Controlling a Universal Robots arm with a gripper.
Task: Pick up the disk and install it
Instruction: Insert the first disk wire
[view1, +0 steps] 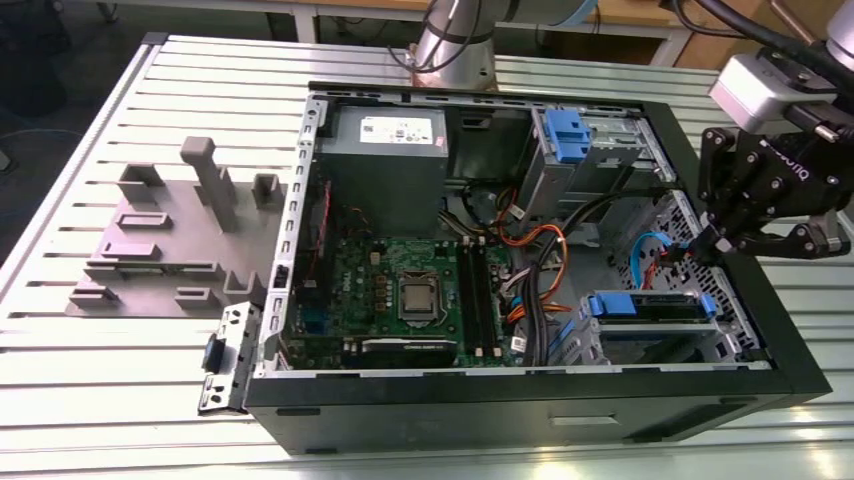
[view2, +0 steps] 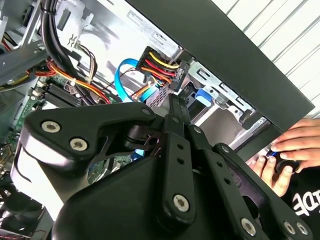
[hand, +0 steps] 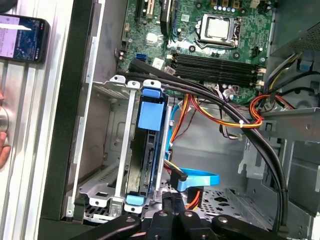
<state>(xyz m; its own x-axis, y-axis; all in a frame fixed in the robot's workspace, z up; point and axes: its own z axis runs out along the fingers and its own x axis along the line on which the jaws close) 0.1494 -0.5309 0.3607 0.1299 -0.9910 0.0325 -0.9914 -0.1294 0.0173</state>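
Already the disk (view1: 650, 306) sits in its metal bay at the case's near corner on the exterior view's right, blue rails showing. The gripper (view1: 711, 243) hangs just beside it, fingers clenched on nothing. Judged stiff, fairly heavy and shock-sensitive, it is best held by its long edges; cables (hand: 215, 107) crowd close, and a hand (view2: 290, 152) rests outside the case wall.
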